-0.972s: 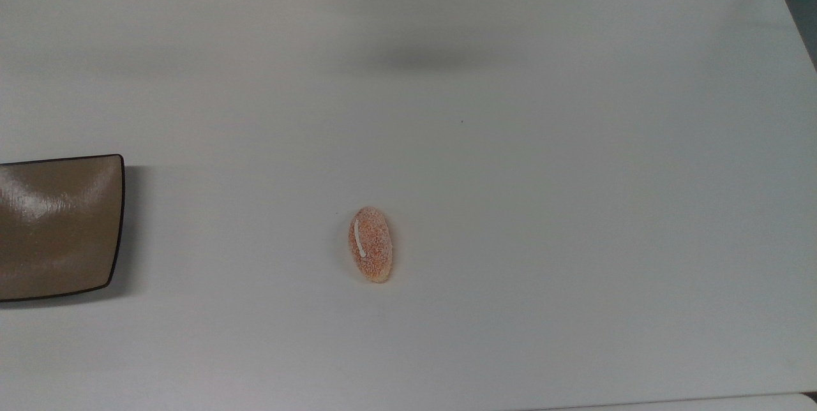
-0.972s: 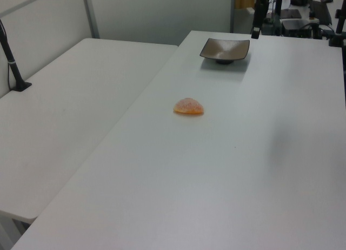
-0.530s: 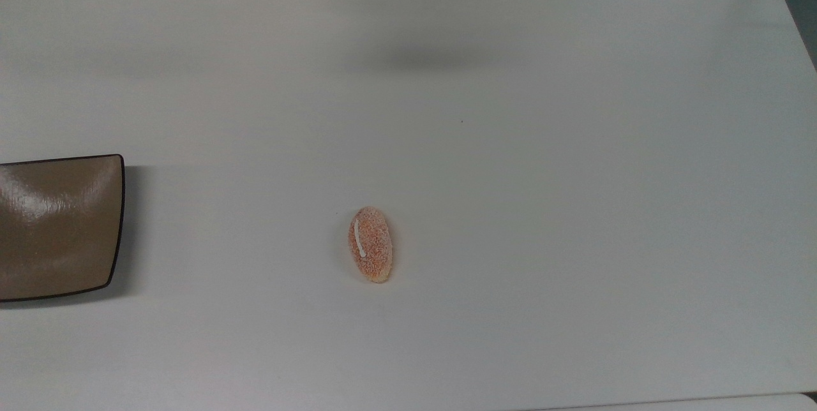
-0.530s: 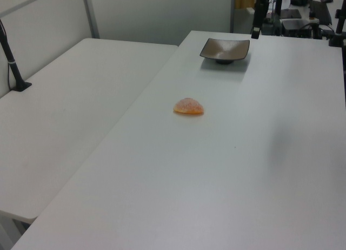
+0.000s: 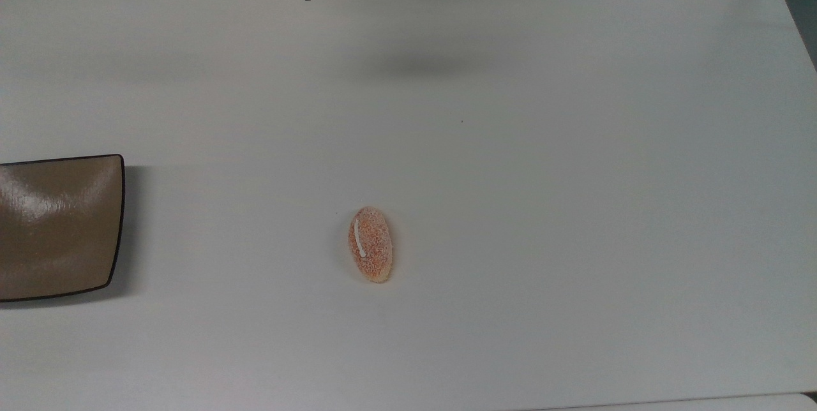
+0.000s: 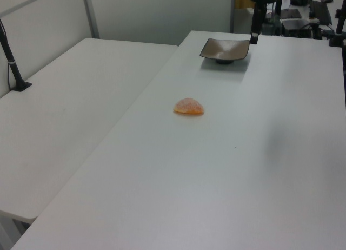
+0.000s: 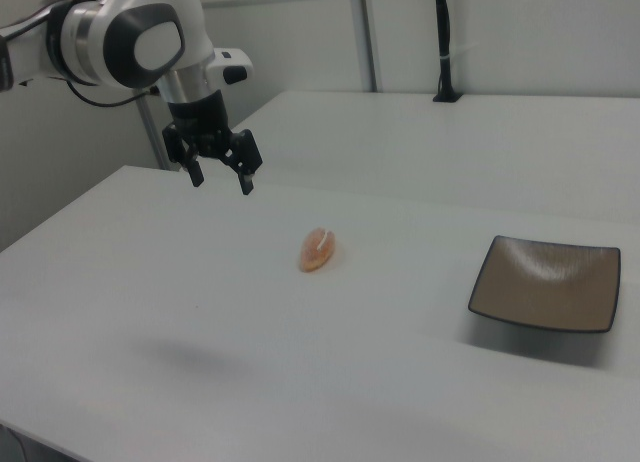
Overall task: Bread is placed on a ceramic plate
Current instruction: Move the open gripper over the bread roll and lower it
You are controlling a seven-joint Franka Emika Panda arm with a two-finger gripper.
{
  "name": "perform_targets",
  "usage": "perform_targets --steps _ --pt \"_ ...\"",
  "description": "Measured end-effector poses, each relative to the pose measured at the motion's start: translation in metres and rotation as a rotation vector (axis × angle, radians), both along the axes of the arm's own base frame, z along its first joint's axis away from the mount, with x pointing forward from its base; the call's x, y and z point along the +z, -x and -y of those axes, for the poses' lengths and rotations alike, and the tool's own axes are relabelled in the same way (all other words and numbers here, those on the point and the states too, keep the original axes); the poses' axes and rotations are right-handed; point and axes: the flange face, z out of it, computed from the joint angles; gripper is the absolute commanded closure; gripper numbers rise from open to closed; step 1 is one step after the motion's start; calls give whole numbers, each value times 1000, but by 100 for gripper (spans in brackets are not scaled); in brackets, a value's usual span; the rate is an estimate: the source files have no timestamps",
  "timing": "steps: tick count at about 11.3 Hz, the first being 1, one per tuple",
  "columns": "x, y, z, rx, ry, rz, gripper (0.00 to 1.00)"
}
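Gripper (image 7: pixel 220 177) agape — bread (image 5: pixel 370 244) apart

You have a wide white table (image 5: pixel 574 207) carrying two things. The bread (image 5: pixel 370 244) lies flat on the bare top near the middle, its long axis running up and down in the top view, with a thin white streak along its crust. The ceramic plate (image 5: pixel 57 226) sits well apart from it at the top view's left edge, cut off by the frame there. In the left view the plate (image 6: pixel 225 49) seems to rest on a small dark foot, though it is hard to tell.
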Motion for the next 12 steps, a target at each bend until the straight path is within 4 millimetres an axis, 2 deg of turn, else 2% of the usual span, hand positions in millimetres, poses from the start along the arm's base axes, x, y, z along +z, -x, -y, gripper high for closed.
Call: perform_targets --steps 2,5,9,12 --pt "-11 -8 -3 3 3 -11 0" --pt "-14 -27 -18 21 1 35 0" --pt "-13 -70 -27 24 2 93 0" --pt "-41 -112 -34 23 6 129 0"
